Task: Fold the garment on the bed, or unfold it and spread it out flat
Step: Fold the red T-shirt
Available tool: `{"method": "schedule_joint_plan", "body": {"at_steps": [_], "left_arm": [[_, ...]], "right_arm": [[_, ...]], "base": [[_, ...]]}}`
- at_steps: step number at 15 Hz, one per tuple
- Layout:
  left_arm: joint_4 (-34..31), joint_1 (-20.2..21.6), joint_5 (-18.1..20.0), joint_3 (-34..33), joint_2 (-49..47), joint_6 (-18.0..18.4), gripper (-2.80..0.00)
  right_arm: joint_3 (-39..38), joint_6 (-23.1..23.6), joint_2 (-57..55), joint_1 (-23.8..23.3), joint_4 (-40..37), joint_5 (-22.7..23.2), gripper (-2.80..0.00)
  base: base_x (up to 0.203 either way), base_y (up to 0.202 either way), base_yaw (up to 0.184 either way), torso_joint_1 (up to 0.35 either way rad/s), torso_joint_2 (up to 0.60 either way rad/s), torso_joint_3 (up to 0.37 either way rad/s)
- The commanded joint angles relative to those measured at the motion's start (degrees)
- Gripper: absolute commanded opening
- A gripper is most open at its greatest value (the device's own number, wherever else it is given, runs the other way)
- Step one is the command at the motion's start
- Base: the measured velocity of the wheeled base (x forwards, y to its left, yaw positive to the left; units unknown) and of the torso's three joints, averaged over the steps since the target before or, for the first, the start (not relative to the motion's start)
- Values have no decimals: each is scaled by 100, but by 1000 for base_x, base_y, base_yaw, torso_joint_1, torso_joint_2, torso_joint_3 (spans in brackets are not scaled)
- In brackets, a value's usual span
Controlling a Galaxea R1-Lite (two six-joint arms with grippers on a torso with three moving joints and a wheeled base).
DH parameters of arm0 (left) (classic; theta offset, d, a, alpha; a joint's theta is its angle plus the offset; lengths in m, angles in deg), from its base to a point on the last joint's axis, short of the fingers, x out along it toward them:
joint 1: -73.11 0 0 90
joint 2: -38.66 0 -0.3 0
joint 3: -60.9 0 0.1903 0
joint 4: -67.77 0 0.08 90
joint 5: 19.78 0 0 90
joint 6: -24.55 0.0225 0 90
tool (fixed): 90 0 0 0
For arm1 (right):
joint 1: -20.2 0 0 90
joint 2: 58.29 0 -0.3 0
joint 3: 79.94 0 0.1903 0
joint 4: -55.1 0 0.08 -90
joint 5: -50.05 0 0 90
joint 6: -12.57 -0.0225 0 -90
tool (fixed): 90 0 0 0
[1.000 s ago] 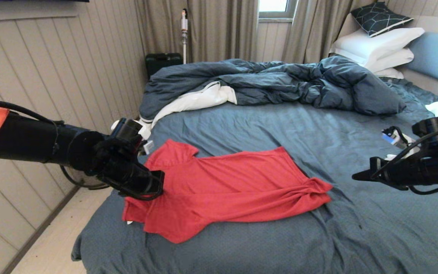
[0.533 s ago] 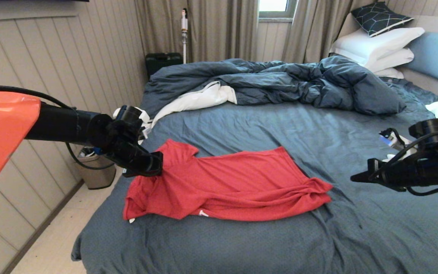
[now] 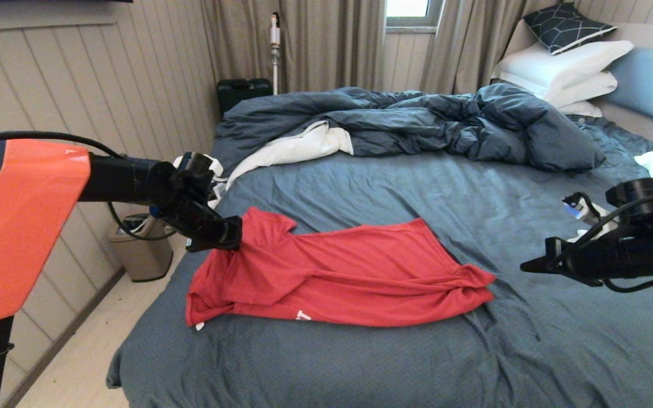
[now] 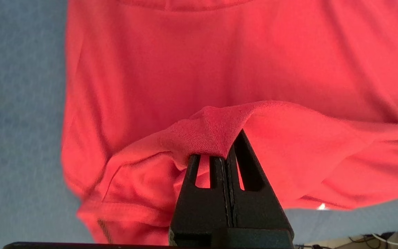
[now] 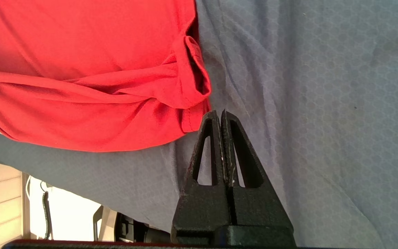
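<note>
Two arms reach in from the sides of the head view. At middle left the left claw (image 3: 230, 235) is pinched on the upper-left part of the red T-shirt (image 3: 338, 277), lifting a fold of it off the bed (image 3: 394, 187). The shirt lies across the centre of the slate-blue sheet, bunched at its right end, with a small white tag showing along its lower edge. At middle right the right claw (image 3: 533, 265) hangs above the sheet, apart from the shirt's bunched end. A rumpled dark duvet (image 3: 417, 122) fills the upper middle, and white pillows (image 3: 564, 73) sit upper right.

From the left wrist, the left claw (image 4: 225, 154) has its tips pressed together on a ridge of red T-shirt (image 4: 219, 69) fabric at lower centre.

From the right wrist, the right claw (image 5: 221, 116) is pressed together and holds nothing, just beside the T-shirt's (image 5: 81, 69) gathered hem in the upper left, over the bed (image 5: 323, 103).
</note>
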Motion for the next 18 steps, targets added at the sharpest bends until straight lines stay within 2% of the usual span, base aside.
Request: {"method": "schedule_joint_plan", "body": {"at_steps": [1,2,6,8,9,16,18], "left_arm": [[-209,1,7,420,-345,6,-280],[-369,1,7,584,-490,22,-280],[-507,1,51,588,-531,270,-280],[-538,1,42,579,-522,283,-280],[-547,1,42,562,-514,283,0],[-565,10,53,557,-54,193,0],[-771,-14,75,347,245,155,0]], "right_arm": [[-15,-3,-9,-2,-6,19,-280],[-15,5,0,-2,-6,19,-280],[-24,1,-9,7,-1,19,-280],[-33,-3,-9,7,2,19,-280],[-33,-3,0,7,2,19,-280],[-50,6,17,7,3,19,-280],[-55,6,26,7,3,28,-280]], "base": [[0,0,0,0,0,0],[0,0,0,0,0,0],[0,0,0,0,0,0],[0,0,0,0,0,0],[0,0,0,0,0,0],[0,0,0,0,0,0],[0,0,0,0,0,0]]}}
